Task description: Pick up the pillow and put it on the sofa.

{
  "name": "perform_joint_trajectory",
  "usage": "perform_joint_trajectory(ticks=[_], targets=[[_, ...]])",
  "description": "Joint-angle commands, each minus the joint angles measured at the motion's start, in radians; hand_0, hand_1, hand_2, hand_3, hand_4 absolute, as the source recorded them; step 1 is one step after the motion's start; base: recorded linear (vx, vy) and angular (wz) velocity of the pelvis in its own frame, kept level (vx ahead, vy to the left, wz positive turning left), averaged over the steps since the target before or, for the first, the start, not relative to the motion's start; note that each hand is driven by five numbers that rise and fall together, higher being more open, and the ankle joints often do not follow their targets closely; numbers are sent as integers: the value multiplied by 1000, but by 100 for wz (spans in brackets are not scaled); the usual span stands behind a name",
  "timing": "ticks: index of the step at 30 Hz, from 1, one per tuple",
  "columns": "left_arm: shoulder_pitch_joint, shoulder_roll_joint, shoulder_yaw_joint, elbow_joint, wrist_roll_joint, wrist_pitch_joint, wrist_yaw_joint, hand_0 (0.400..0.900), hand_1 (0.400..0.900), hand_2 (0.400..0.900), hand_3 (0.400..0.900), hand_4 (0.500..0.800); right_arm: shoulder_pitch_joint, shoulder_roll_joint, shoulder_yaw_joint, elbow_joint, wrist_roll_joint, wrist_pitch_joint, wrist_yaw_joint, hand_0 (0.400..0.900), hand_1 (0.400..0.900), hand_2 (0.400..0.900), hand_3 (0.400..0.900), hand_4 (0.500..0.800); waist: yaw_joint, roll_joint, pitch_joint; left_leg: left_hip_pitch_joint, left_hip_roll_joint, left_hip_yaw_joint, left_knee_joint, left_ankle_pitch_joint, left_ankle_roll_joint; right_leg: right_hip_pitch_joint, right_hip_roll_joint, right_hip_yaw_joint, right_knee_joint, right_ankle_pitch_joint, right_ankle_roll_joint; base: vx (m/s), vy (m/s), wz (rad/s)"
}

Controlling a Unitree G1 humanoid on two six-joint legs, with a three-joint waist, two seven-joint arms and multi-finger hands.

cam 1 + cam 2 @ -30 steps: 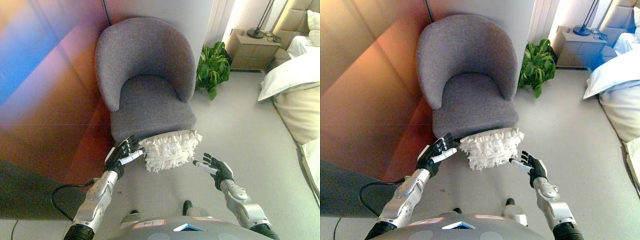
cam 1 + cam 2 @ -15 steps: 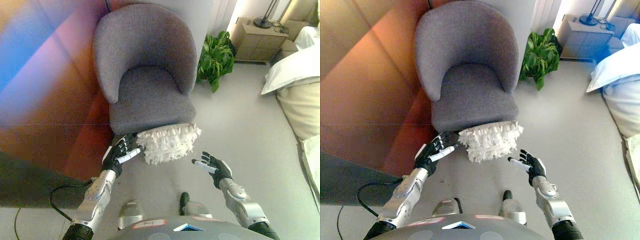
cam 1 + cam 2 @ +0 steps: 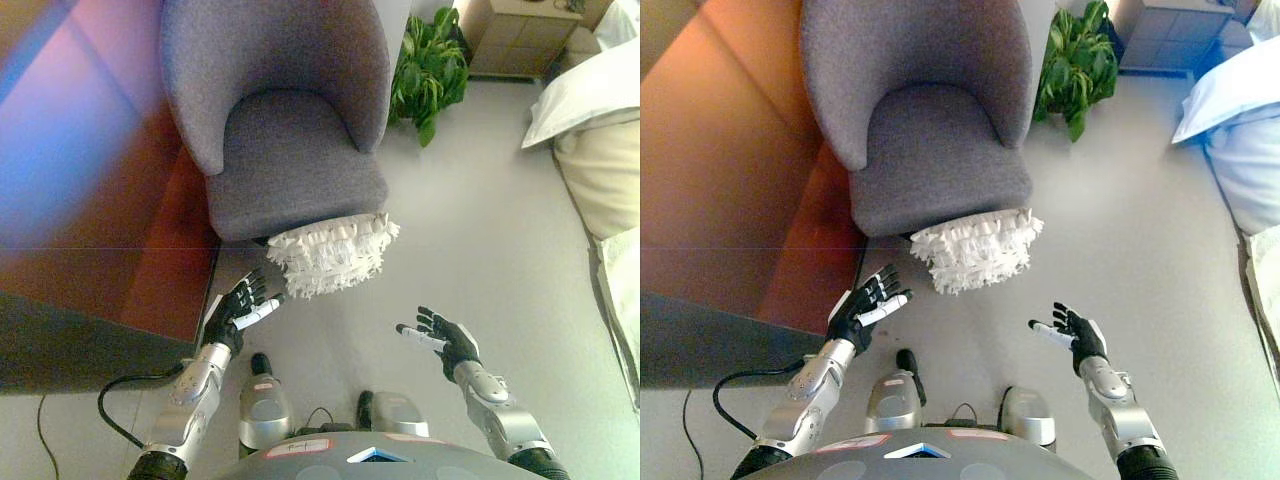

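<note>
A white ruffled pillow (image 3: 328,253) lies on the floor against the front of the grey armchair, not on its seat. My left hand (image 3: 240,308) is open, just below and left of the pillow, apart from it. My right hand (image 3: 444,338) is open over the floor, below and right of the pillow, well clear of it. Both hands are empty.
A wooden wall panel (image 3: 90,200) runs along the left. A green potted plant (image 3: 430,65) stands right of the chair. A bed with white bedding (image 3: 600,130) is at the right edge, a nightstand (image 3: 515,35) behind it.
The view has shifted, so the chair and pillow sit higher in the picture. Both hands now lie farther from the pillow; the left hand no longer touches it.
</note>
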Motion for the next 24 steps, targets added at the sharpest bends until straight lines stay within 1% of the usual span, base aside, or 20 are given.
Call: perform_joint_trajectory(ticks=[1, 2, 3, 4, 5, 6, 7, 9, 10, 13, 14, 15, 16, 18, 19, 20, 21, 22, 23, 24], targets=[[-15, 82, 87, -140, 21, -78, -49, 900, 900, 900, 900, 800, -12, 6, -14, -123, -34, -41, 9, 900, 900, 900, 900, 800, 31, -30, -119, -90, -34, -4, -20, 71, 80, 179, -91, -100, 77, 244, 124, 329, 196, 17], [-19, 88, 84, -141, 19, -74, -51, 900, 900, 900, 900, 800, -11, 11, -17, -124, -31, -39, 2, 900, 900, 900, 900, 800, 34, -33, -122, -87, -46, -12, -18, 64, 89, 162, -102, -98, 116, 276, 130, 401, 229, 17], [-27, 97, 81, -141, 19, -69, -51, 900, 900, 900, 900, 800, -11, 21, -16, -129, -31, -40, -8, 900, 900, 900, 900, 800, 39, -37, -126, -82, -72, -29, -11, 43, 106, 135, -113, -99, 183, 313, 137, 450, 227, 12], [-38, 110, 72, -135, 32, -70, -52, 900, 900, 900, 900, 800, -12, 34, -10, -132, -39, -40, -29, 900, 900, 900, 900, 800, 42, -33, -131, -57, -103, -48, -7, 4, 118, 89, -129, -113, 327, 350, 145, 456, 261, 5], [-46, 116, 73, -136, 41, -64, -48, 900, 900, 900, 900, 800, -25, 41, -2, -127, -49, -37, -50, 900, 900, 900, 900, 800, 47, -21, -132, -39, -108, -30, -4, -5, 135, 31, -145, -131, 415, 382, 136, 393, 222, 2], [-49, 117, 74, -137, 45, -60, -44, 900, 900, 900, 900, 800, -34, 44, 3, -121, -56, -34, -65, 900, 900, 900, 900, 800, 49, -18, -133, -28, -113, -24, -4, -13, 138, 1, -154, -132, 442, 395, 134, 302, 145, -2], [-57, 122, 78, -147, 42, -45, -39, 900, 900, 900, 900, 800, -51, 49, 16, -110, -77, -34, -95, 900, 900, 900, 900, 800, 46, -11, -130, 10, -123, -19, -16, -20, 143, -52, -166, -149, 441, 384, 119, 299, 55, 6], [-64, 129, 87, -164, 38, -27, -52, 900, 900, 900, 900, 800, -57, 51, 23, -101, -154, -48, -135, 900, 900, 900, 900, 800, 37, 0, -125, 50, -123, -16, -35, -21, 137, -103, -139, -189, 359, 319, 93, 340, -54, 26], [-71, 135, 87, -169, 41, -22, -62, 900, 900, 900, 900, 800, -64, 42, 22, -90, -218, -50, -163, 900, 900, 900, 900, 800, 26, 3, -119, 79, -121, -13, -41, -27, 128, -130, -124, -213, 271, 309, 87, 357, -181, 45], [-104, 149, 82, -175, 36, 4, -53, 900, 900, 900, 900, 800, -94, 8, 22, -63, -350, -52, -215, 900, 900, 900, 900, 800, 2, -3, -91, 125, -105, -28, -21, -59, 98, -184, -158, -219, 85, 380, 94, 356, -309, 48], [-114, 155, 71, -175, 29, 8, -47, 900, 900, 900, 900, 800, -110, -14, 28, -52, -427, -38, -222, 900, 900, 900, 900, 800, -9, -18, -85, 146, -94, -51, -9, -97, 72, -212, -203, -189, -50, 443, 132, 312, -341, 46], [-116, 156, 67, -174, 27, 7, -45, 900, 900, 900, 900, 800, -116, -19, 30, -51, -455, -31, -227, 900, 900, 900, 900, 800, -13, -20, -78, 144, -89, -45, 2, -97, 71, -207, -211, -198, -92, 475, 132, 455, -457, 73], [-119, 161, 54, -173, 22, 5, -46, 900, 900, 900, 900, 800, -137, -44, 40, -42, -528, 5, -238, 900, 900, 900, 900, 800, -21, -25, -75, 151, -66, -63, 21, -123, 52, -226, -232, -182, -240, 523, 156, 230, -255, 45], [-119, 161, 54, -173, 22, 5, -46, 900, 900, 900, 900, 800, -137, -44, 40, -42, -528, 5, -238, 900, 900, 900, 900, 800, -21, -25, -75, 151, -66, -63, 21, -123, 52, -226, -232, -182, -240, 523, 156, 247, -226, 40], [-104, 165, 49, -174, 18, -1, -37, 900, 900, 900, 900, 800, -155, -62, 50, -29, -593, 37, -253, 900, 900, 900, 900, 800, -26, -34, -69, 170, -40, -89, 44, -157, 44, -259, -261, -151, -245, 589, 172, 538, -477, 74], [-77, 165, 55, -172, 22, -8, -29, 900, 900, 900, 900, 800, -154, -64, 55, -9, -643, 39, -264, 900, 900, 900, 900, 800, -22, -33, -64, 178, 2, -116, 76, -174, 31, -245, -261, -139, -203, 531, 171, 658, -570, 87], [-62, 166, 58, -169, 25, -13, -21, 900, 900, 900, 900, 800, -156, -62, 51, 3, -670, 35, -263, 900, 900, 900, 900, 800, -19, -45, -63, 182, 12, -123, 99, -184, 30, -245, -255, -151, -174, 528, 167, 553, -435, 68], [-37, 150, 72, -166, 36, -2, -7, 900, 900, 900, 900, 800, -145, -71, 42, -2, -715, 57, -245, 900, 900, 900, 900, 800, -19, -38, -73, 195, 49, -130, 93, -165, 10, -227, -251, -150, -161, 491, 166, 366, -241, 51], [-22, 141, 86, -174, 17, 15, -8, 900, 900, 900, 900, 800, -136, -83, 36, -16, -737, 71, -231, 900, 900, 900, 900, 800, -20, -33, -77, 208, 69, -125, 86, -140, -4, -221, -244, -164, -149, 477, 164, 293, -193, 67], [-11, 136, 101, -194, 1, 32, -49, 900, 900, 900, 900, 800, -127, -104, 25, -29, -774, 76, -234, 900, 900, 900, 900, 800, -18, -24, -77, 205, 105, -94, 83, -90, -22, -214, -233, -196, -135, 447, 158, 135, -125, 61]])
